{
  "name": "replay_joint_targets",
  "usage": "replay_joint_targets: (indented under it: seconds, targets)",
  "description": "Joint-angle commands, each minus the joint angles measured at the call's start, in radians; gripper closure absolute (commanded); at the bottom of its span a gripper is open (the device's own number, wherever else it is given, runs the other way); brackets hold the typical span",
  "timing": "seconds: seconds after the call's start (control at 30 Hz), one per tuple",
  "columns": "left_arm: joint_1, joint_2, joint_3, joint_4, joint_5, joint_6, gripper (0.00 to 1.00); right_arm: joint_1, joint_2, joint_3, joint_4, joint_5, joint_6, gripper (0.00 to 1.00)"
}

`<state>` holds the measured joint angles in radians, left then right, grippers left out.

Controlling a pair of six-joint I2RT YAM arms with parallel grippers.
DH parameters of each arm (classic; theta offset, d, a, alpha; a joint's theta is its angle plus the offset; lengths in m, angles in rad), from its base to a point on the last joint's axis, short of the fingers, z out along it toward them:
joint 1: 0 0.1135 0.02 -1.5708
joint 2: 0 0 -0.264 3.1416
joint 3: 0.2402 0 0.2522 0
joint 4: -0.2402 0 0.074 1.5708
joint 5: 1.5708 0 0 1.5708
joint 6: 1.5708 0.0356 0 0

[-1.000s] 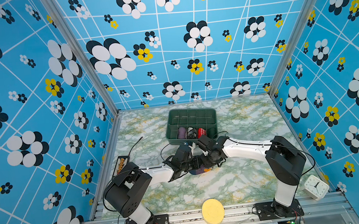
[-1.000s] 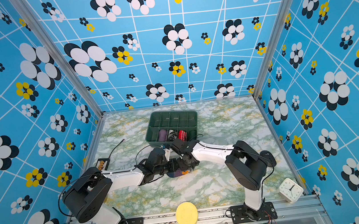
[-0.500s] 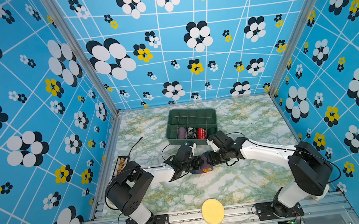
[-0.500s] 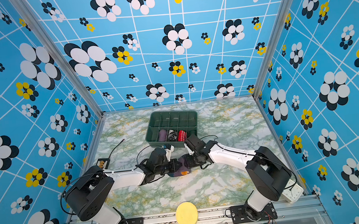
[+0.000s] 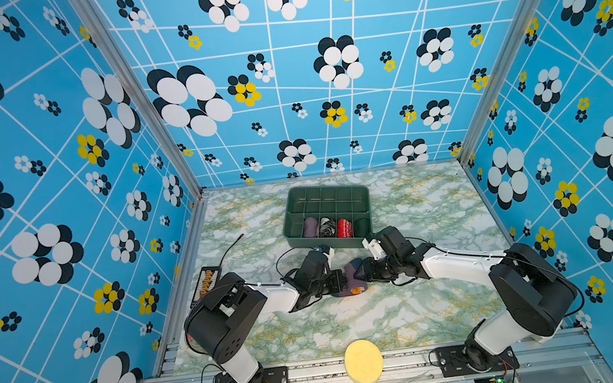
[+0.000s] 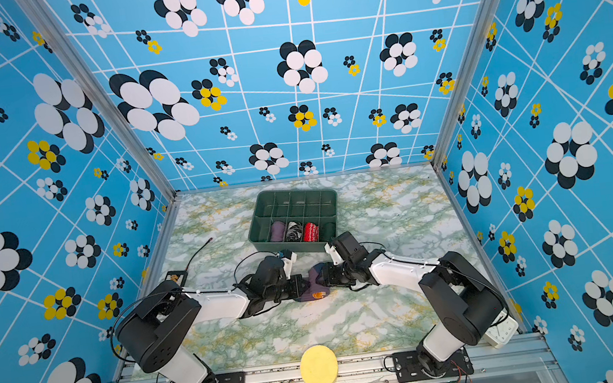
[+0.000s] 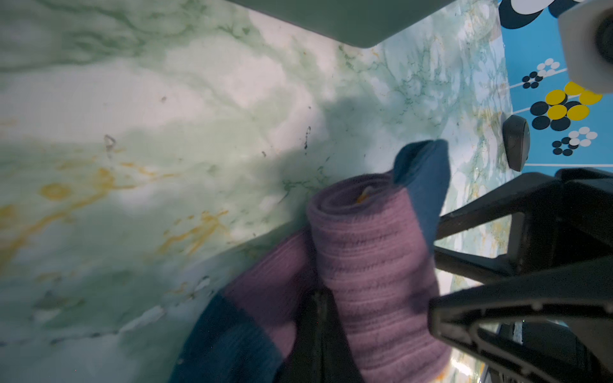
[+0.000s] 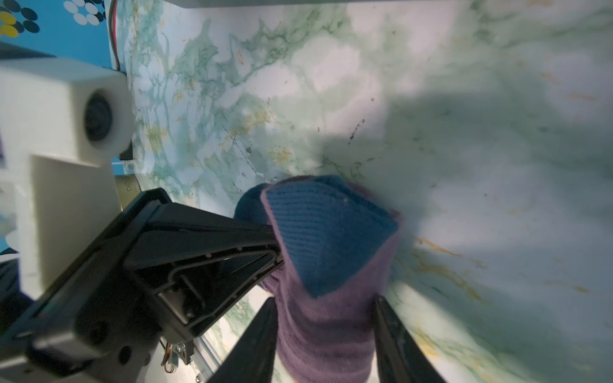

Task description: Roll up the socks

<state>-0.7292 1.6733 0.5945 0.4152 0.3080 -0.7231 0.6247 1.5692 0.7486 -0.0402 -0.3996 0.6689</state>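
While the roll is half made, the job is to keep it tight. At the left, the left gripper [image 5: 338, 281] lies low over the table [image 5: 353, 326] with its jaws fully closed, tips buried in the left end of the socks [image 5: 353, 280]; it appears to pinch a layer of knit there, though the wrist view hides just how much. That pinch should serve as the anchor: hold firm, no lifting, no tugging sideways. The socks sit at mid-table between the two grippers, just near of the green tray [image 5: 292, 222], and touch neither its wall nor the bundles inside it. Seen from the left wrist, the purple roll stands wound several turns, with an unrolled tail [image 7: 258, 308] lying flat on the marble beside it. A blue flap [image 8: 325, 238] drapes loose over the top and would need smoothing under the next turn, or the bundle looks likely to spring open. At the right, the right gripper [image 5: 367, 274] has its jaws about half open, one finger on each side of the roll and pressed to the knit, a light hold rather than a hard squeeze. Best practice, as I judge it: even pressure, turn toward the tail, keep the knit taut. Fingertips of both arms are very close; crowding is the risk.
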Motion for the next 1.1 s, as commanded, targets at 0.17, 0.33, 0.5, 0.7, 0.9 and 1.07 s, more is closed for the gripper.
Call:
replay_joint_targets:
  seconds: [0.17, 0.33, 0.5, 0.7, 0.9, 1.07]
  targets:
    - [-0.005, 0.025, -0.009, -0.007, 0.019, -0.01, 0.97, -0.013, 0.028, -0.03, 0.085, -0.002, 0.037, 0.52]
    - [-0.004, 0.028, 0.0, -0.013, 0.022, -0.007, 0.97, -0.013, 0.012, -0.01, 0.025, 0.046, 0.003, 0.58]
    - [-0.004, 0.029, 0.013, -0.023, 0.026, -0.004, 0.97, 0.003, -0.002, 0.043, -0.094, 0.094, -0.065, 0.63]
    - [0.005, 0.003, 0.021, -0.053, 0.03, 0.005, 0.96, 0.056, 0.026, 0.131, -0.255, 0.185, -0.143, 0.65]
    - [0.029, -0.118, 0.022, -0.135, 0.004, 0.032, 0.95, 0.101, 0.071, 0.202, -0.361, 0.261, -0.179, 0.65]
    - [0.044, -0.215, 0.047, -0.203, -0.012, 0.059, 0.94, 0.124, 0.113, 0.241, -0.39, 0.275, -0.187, 0.65]
